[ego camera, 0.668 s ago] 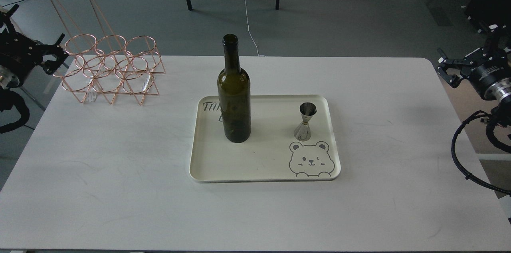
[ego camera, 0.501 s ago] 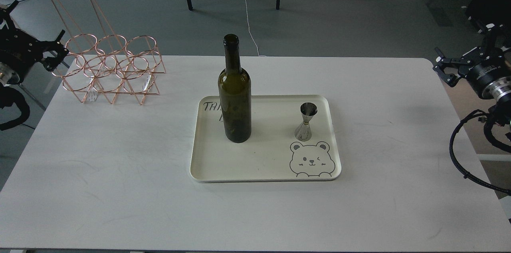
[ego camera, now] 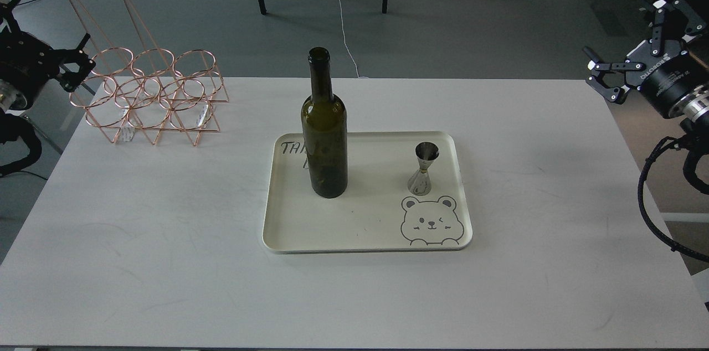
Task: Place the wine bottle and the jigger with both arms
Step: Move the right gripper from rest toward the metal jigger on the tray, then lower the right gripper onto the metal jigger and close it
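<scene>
The wine bottle (ego camera: 324, 135) stands upright on the left half of a cream tray (ego camera: 365, 229) at the table's middle. The jigger (ego camera: 424, 169) stands upright on the tray's right half, just above a printed bear. My left gripper (ego camera: 79, 65) is off the table's far left edge, beside a copper wire rack, with its fingers apart and empty. My right gripper (ego camera: 592, 71) is at the table's far right corner, above the edge, with its fingers apart and empty. Both grippers are far from the tray.
A copper wire bottle rack (ego camera: 149, 93) with a tall handle stands at the table's back left corner. The white table (ego camera: 166, 262) spreads in front of and beside the tray. Chair legs and cables lie on the floor behind.
</scene>
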